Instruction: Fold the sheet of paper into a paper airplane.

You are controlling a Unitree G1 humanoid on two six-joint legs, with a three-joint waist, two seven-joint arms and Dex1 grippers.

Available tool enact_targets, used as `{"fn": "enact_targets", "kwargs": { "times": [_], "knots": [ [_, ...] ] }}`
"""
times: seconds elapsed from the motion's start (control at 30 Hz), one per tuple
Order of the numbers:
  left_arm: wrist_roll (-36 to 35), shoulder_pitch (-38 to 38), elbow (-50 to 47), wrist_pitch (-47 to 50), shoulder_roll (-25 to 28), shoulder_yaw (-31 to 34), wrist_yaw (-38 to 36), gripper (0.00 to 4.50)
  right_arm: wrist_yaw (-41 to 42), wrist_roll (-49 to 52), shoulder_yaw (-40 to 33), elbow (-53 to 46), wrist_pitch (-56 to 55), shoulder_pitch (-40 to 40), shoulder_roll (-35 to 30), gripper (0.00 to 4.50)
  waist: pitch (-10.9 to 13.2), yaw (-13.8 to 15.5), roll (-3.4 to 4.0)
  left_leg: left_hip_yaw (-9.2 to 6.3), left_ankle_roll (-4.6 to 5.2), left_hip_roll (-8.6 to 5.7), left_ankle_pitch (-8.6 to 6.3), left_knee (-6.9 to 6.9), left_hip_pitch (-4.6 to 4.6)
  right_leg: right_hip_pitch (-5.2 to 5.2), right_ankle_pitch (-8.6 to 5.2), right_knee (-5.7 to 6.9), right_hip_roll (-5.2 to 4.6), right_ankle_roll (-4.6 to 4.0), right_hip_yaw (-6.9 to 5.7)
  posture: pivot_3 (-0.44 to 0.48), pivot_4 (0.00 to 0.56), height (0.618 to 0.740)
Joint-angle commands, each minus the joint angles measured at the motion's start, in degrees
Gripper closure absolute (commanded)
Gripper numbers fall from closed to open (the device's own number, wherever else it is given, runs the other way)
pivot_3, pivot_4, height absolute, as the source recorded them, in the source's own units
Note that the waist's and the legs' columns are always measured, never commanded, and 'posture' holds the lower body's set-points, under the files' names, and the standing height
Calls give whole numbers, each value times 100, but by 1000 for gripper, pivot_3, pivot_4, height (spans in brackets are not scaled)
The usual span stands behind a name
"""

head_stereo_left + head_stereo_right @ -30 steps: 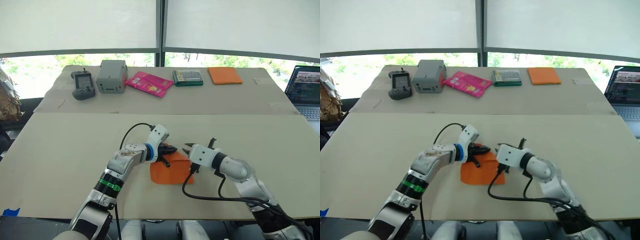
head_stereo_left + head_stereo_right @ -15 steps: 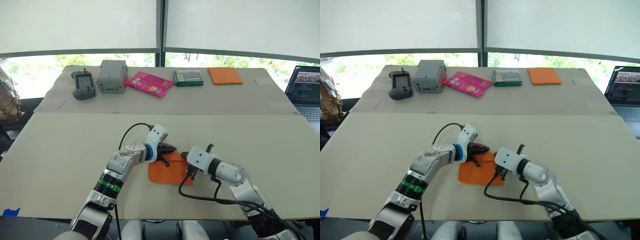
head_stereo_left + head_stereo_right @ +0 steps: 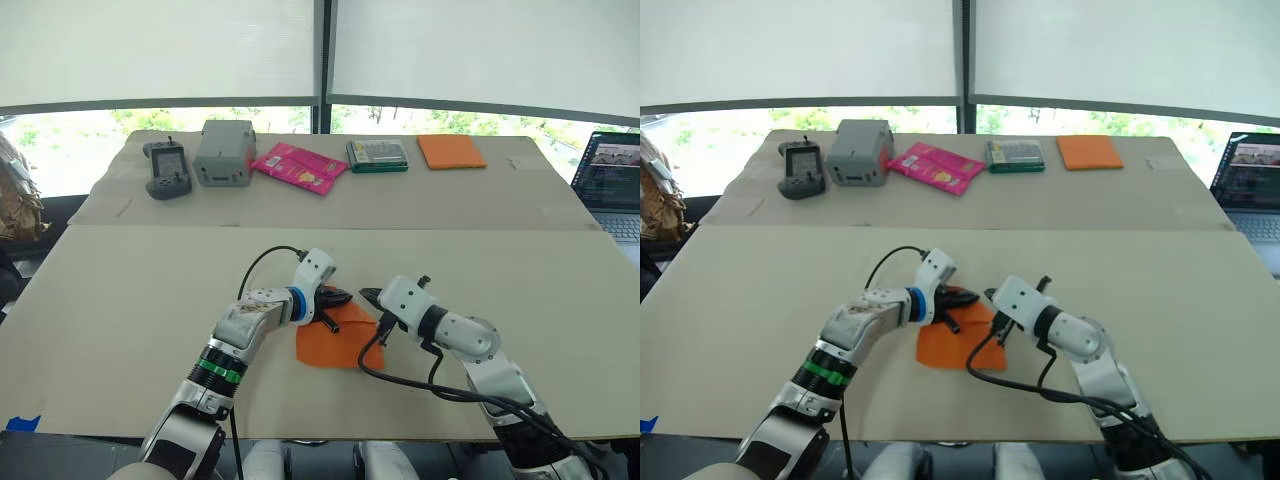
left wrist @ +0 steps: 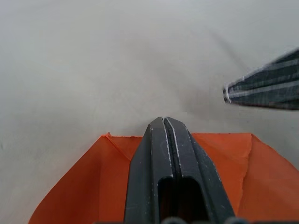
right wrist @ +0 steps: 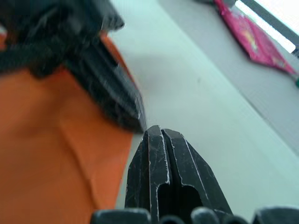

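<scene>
Sheet of paper (image 3: 338, 340) lies flat on tabletop (image 3: 120, 290), partly folded, between both arms. Left end effector (image 4: 164, 122) closed, tips pressing down on paper near far edge. Right end effector (image 5: 156, 133) closed, empty, just beside far right corner. Judgement: keep left pin steady; run right tips along crease firmly, avoid dragging sheet.

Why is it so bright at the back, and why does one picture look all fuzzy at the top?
In the left eye view, daylight through the windows washes out the strip below the blinds. In the right wrist view, the left gripper sits close to the lens and smears into a dark blur over the sheet of paper, while the right gripper looks sharp.
</scene>
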Motion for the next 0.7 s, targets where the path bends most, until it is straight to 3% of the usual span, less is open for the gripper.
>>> {"fn": "enact_targets", "kwargs": {
  "times": [0.03,0.33,0.7],
  "knots": [
    [156,92,68,110,98,-20,54,4500,-33,92,99,106,17,-4,140,4482,0,4,0,0,0,-1,0,-1,-1,-2,0,-1,-1,0,0,0,150,740],
    [154,102,42,128,146,14,66,4500,-17,24,265,338,223,282,76,4482,0,-5,0,0,0,0,0,-2,0,-2,0,0,-2,0,0,0,150,740],
    [164,69,135,70,110,-54,-2,4500,40,864,-462,-193,784,1251,-114,4482,-2,12,0,-1,0,0,0,-1,7,15,-1,-6,-3,1,-1,0,150,740]
  ]
}}
